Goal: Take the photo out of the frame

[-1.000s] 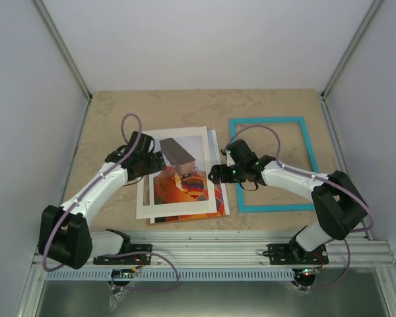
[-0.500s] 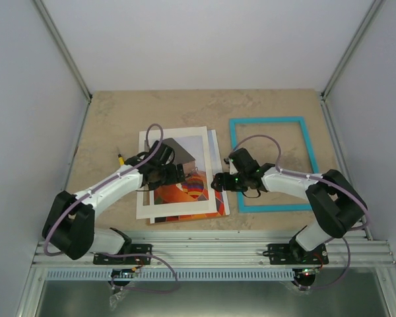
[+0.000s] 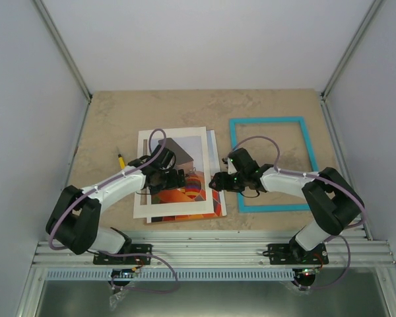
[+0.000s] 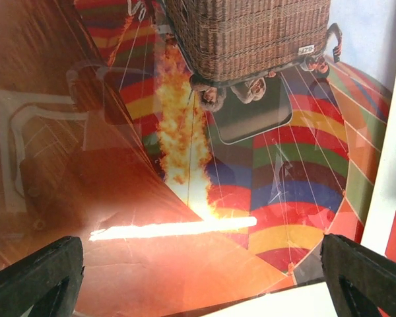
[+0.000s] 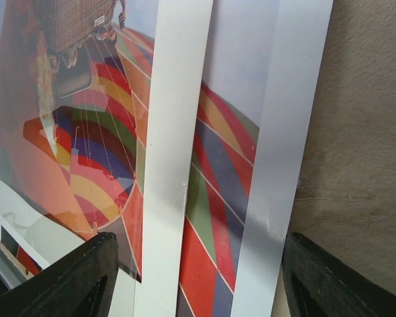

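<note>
Frame: thin turquoise rectangular picture frame (image 3: pixel 264 120) lying flat on the beige stone-patterned bench (image 3: pixel 112 112), enclosing only bench surface.
Photo: rectangular hot-air-balloon print (image 3: pixel 189 191) outside the frame, just beside it at its 9 o'clock.
Cover: white cardboard mat (image 3: pixel 144 206) lies on the print, which shows through the window and at the 3 and 6 o'clock edges.
Left fingers (image 4: pixel 33 277): spread wide, grasping nothing, over the window.
Right fingers (image 5: pixel 59 277): partly open and closing, down at the stack's 3 o'clock edge.

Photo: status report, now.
Left gripper open, over photo. Right gripper partly open and closing, at its right edge. Photo out of frame; frame lies empty alongside. White mat lies on top of photo.
</note>
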`<state>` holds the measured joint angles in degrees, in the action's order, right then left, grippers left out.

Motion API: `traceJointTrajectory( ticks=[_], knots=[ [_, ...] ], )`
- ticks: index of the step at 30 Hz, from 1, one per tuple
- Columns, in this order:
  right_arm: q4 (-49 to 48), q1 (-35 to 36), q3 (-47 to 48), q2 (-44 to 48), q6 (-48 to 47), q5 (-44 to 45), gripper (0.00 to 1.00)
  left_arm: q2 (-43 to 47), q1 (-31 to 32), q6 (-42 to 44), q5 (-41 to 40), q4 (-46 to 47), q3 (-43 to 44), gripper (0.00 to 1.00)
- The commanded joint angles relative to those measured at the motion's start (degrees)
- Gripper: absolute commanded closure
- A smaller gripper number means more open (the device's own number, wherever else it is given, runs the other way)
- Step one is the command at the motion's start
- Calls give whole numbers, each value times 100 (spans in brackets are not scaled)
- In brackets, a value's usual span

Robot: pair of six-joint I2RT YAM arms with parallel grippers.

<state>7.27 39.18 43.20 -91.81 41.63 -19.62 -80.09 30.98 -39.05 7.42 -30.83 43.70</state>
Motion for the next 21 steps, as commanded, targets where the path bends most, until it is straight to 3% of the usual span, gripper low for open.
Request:
traceJointTrajectory(
  ticks=[1, 21],
  knots=[
    [-151, -11, 19, 122, 66, -133, 32, -40, 31, 41, 58, 132, -46, 0],
    [-359, -123, 10, 317, 253, -401, 52, -111, 51, 90, 68, 104, 61, 0]
  ],
)
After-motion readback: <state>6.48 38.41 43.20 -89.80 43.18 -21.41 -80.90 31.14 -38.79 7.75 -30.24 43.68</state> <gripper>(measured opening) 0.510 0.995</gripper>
